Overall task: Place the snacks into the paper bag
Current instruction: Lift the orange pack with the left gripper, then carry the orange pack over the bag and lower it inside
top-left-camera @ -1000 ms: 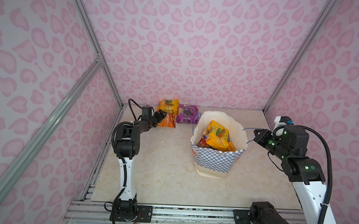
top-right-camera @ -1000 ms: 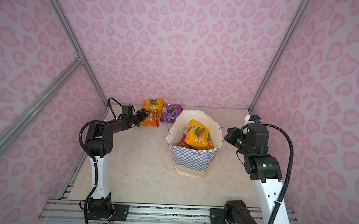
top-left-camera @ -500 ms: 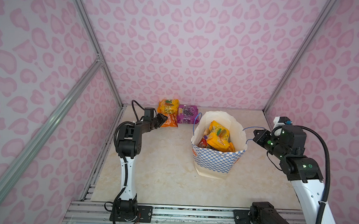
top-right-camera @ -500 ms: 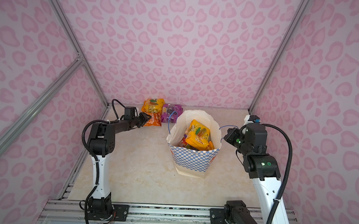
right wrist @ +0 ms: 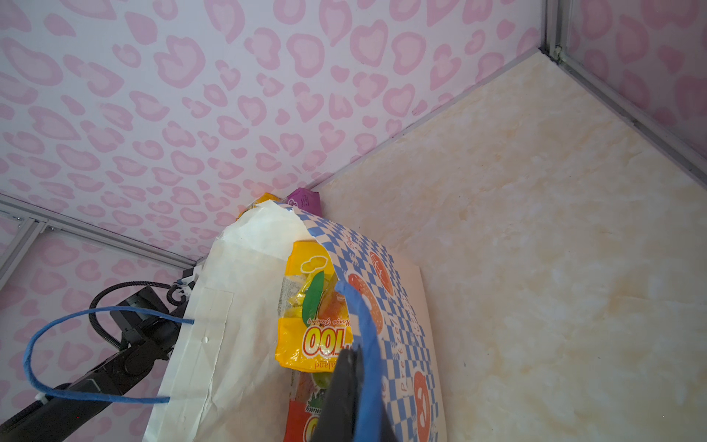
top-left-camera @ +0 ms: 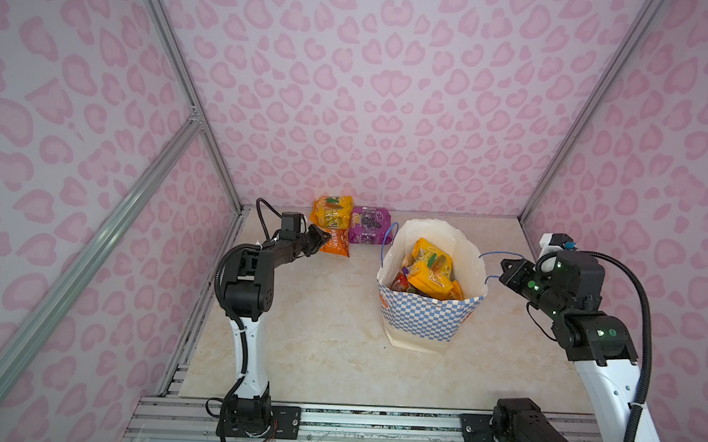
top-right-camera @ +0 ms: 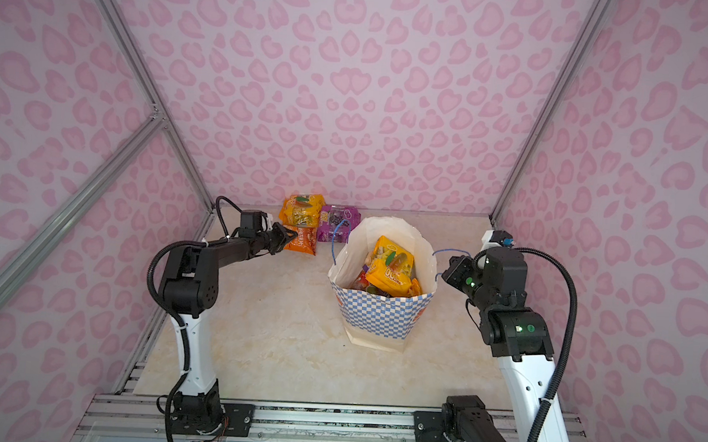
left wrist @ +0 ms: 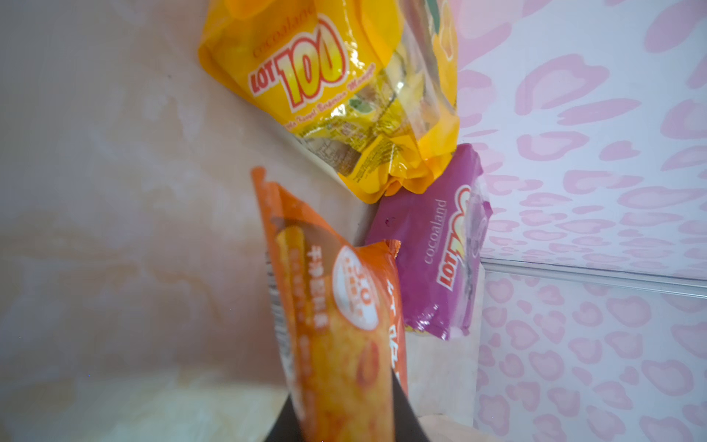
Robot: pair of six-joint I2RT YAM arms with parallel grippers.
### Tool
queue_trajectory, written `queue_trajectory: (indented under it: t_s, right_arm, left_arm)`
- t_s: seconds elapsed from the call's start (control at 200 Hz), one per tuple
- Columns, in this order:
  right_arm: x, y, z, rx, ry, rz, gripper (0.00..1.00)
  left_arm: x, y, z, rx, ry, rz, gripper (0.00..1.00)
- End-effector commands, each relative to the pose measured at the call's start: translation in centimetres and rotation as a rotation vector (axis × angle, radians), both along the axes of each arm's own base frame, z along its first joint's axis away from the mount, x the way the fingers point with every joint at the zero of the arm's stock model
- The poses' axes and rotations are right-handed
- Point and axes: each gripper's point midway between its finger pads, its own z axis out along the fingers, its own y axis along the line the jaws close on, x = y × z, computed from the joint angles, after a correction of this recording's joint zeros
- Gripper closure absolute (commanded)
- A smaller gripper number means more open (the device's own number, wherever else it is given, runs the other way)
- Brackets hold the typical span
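Where the paper bag (top-left-camera: 426,321) stands: cream marbled tabletop (top-left-camera: 317,336)
Room: pink heart-print walls (top-left-camera: 371,106), aluminium posts (top-left-camera: 192,105)
Left gripper (top-left-camera: 321,238): clamped on orange pouch (left wrist: 336,325)
Right gripper (top-left-camera: 504,268): closed on blue cord handle (right wrist: 367,329)

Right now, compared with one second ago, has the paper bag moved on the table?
No. In both top views the paper bag keeps its place relative to the right corner post.
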Motion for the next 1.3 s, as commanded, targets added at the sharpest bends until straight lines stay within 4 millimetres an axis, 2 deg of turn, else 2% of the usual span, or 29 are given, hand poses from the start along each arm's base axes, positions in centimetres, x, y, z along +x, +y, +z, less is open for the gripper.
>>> queue_trajectory:
  t_s: [0.0, 0.085, 0.095, 0.12, 0.285, 0.5, 0.69, 0.84, 0.98, 1.05, 1.125, 1.18, 1.22, 1.24, 1.295]
  right_arm:
    - [0.1, -0.1, 0.4, -0.01, -0.026, -0.001, 1.0]
    - [0.0, -0.1, 0.4, -0.012, -0.026, -0.002, 1.0]
    - [0.0, -0.1, 0.4, -0.012, -0.027, -0.001, 1.0]
    - [-0.1, -0.1, 0.4, -0.011, -0.027, -0.001, 1.0]
    - [-0.1, -0.1, 0.6, -0.012, -0.033, 0.002, 1.0]
    - [0.5, -0.1, 0.8, -0.023, -0.041, 0.005, 1.0]
    - [1.0, 0.1, 1.0, -0.016, -0.054, 0.015, 1.0]
    - [1.3, 0.2, 0.8, -0.01, -0.06, 0.016, 1.0]
    - [1.4, 0.4, 0.4, 0.004, -0.057, 0.023, 1.0]
    - [1.3, 0.5, 0.4, 0.009, -0.058, 0.028, 1.0]
    - [1.1, 0.5, 0.4, 0.009, -0.06, 0.026, 1.0]
    - [1.0, 0.5, 0.3, 0.01, -0.057, 0.024, 1.0]
    - [0.9, 0.4, 0.2, 0.011, -0.057, 0.021, 1.0]
    - [0.9, 0.4, 0.2, 0.013, -0.058, 0.021, 1.0]
    - [0.8, 0.4, 0.1, 0.015, -0.056, 0.021, 1.0]
  left_arm:
    - [-0.4, -0.2, 3.4, -0.03, -0.067, 0.0, 0.77]
    - [-1.1, -0.2, 6.2, -0.037, -0.111, 0.007, 0.78]
    - [-1.5, -0.1, 5.7, -0.035, -0.098, 0.009, 0.78]
    - [-2.0, 0.0, 6.0, -0.033, -0.101, 0.014, 0.78]
    - [-4.8, 1.2, 10.9, 0.0, -0.178, 0.068, 0.78]
    - [-9.9, 1.4, 18.7, 0.059, -0.325, 0.09, 0.78]
    - [-15.5, 0.1, 26.6, 0.14, -0.51, 0.048, 0.77]
    - [-19.9, -2.3, 31.6, 0.173, -0.655, -0.026, 0.77]
    - [-23.5, -4.4, 34.8, 0.253, -0.767, -0.055, 0.76]
    - [-25.1, -6.2, 36.1, 0.282, -0.825, -0.084, 0.76]
    - [-26.6, -9.0, 37.0, 0.304, -0.874, -0.147, 0.76]
    - [-27.6, -11.8, 37.5, 0.326, -0.915, -0.215, 0.76]
    - [-27.9, -14.0, 36.8, 0.363, -0.918, -0.27, 0.76]
    - [-28.2, -14.9, 37.7, 0.369, -0.941, -0.287, 0.76]
    - [-28.9, -17.8, 37.4, 0.418, -0.973, -0.364, 0.76]
